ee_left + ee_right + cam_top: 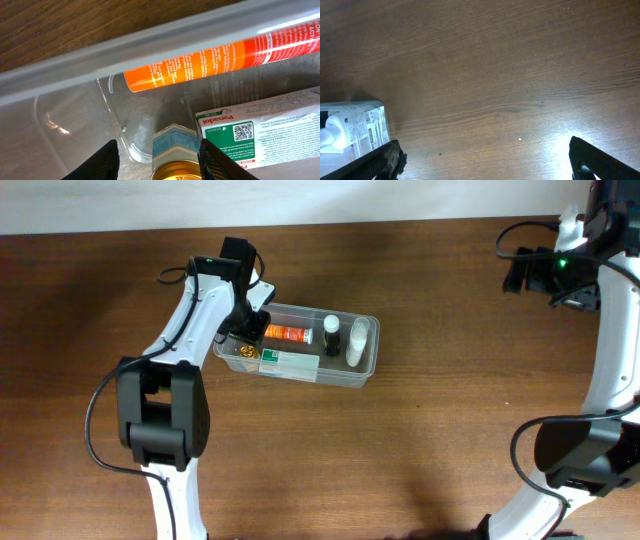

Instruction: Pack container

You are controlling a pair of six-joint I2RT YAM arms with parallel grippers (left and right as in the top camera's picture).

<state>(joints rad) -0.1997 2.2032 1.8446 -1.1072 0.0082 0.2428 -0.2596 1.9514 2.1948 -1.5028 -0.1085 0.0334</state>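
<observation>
Arms: two. The left arm [190,320] is at the worktop's 9 o'clock side and the right arm [610,360] at its 3 o'clock side.
Left jaws: spread, hanging inside the container's 9 o'clock end. They straddle the jar, with a clear gap on one side of it.
Container [368,365]: one clear tub near the middle of the worktop, its long sides running roughly 9 to 3 o'clock.
Things in the container: five.
Jar [175,150]: one, gold-lidded, at the 9 o'clock end.
Tube [210,57]: one, orange, lying along the 12 o'clock wall.
Carton [265,135]: one, white and green, lying along the 6 o'clock wall just beside the jar.
Dark bottle [331,332]: one, white-capped, right of the tube.
White bottle [357,342]: one, at the 3 o'clock end.
Right jaws: spread wide with nothing between them, over bare wood at the worktop's 2 o'clock corner, well apart from the container.
White labelled item [355,127]: one, at the 9 o'clock edge of the right wrist view. I cannot tell what it is.
Worktop [420,460]: one, dark brown wood grain.
Room: a pale strip [300,200] runs along the 12 o'clock edge.
</observation>
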